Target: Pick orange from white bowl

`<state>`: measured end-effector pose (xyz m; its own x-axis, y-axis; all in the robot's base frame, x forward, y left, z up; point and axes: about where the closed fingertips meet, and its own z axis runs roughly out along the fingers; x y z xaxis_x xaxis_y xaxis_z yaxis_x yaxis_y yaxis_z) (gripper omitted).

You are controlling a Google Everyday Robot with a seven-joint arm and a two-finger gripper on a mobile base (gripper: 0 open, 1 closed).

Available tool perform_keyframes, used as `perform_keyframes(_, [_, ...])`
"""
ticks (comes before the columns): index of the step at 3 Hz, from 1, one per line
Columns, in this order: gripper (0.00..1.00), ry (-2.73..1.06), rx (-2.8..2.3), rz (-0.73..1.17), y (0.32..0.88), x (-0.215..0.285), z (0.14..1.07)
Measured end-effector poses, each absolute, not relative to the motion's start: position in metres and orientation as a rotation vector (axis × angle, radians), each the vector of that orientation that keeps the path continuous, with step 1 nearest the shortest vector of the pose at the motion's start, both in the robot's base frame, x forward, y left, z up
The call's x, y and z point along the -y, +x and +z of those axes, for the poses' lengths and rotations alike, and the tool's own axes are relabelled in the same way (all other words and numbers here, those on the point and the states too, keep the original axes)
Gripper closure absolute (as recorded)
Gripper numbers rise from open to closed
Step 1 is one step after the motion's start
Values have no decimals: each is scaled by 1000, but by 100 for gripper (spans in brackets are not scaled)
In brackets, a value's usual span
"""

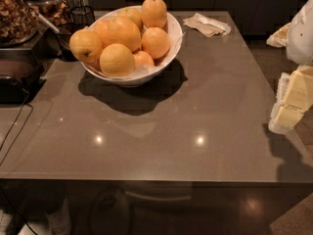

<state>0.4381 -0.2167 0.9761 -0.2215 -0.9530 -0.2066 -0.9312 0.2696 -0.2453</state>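
1. Table (161,131): glossy grey-brown top. The stretch between the gripper and the fruit is bare, so nothing blocks a straight approach.
2. White bowl (164,62): wide and shallow, heaped with oranges. It sits well apart from the jaws, at the far side of the table from them. It's ceramic by the look of it, so it would likely slide or tip if shoved at the rim.
3. Gripper (292,102): white and cream, at the table's side edge, nowhere near the bowl. It holds nothing and touches nothing I can see. The jaws are wide apart.
4. Orange (122,32): the biggest one, slightly oval and deep orange. It sits high in the pile near the middle of the bowl, touching neighbours on several sides.
   - Handling (judgement): moderately heavy, firm with slight give, not fragile. The skin is smooth and rounded, so it will squirt out of an off-centre pinch.
   - Grip (judgement): come from above with the jaws wide, straddling the short axis at the widest girth. The upper half is exposed and the flanks are crowded.
   - Risk: lifting may roll the neighbours, since the pile stands above the rim.
5. Napkin (208,24): crumpled, to the right of the bowl, far from the jaws. Irrelevant.
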Motion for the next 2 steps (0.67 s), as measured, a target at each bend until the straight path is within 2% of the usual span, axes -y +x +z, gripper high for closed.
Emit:
perform_keyframes(1, [0,-1724,-2232,-98,438,217,976])
perform_keyframes(2, [0,-1624,-2245,-10,457,207,991])
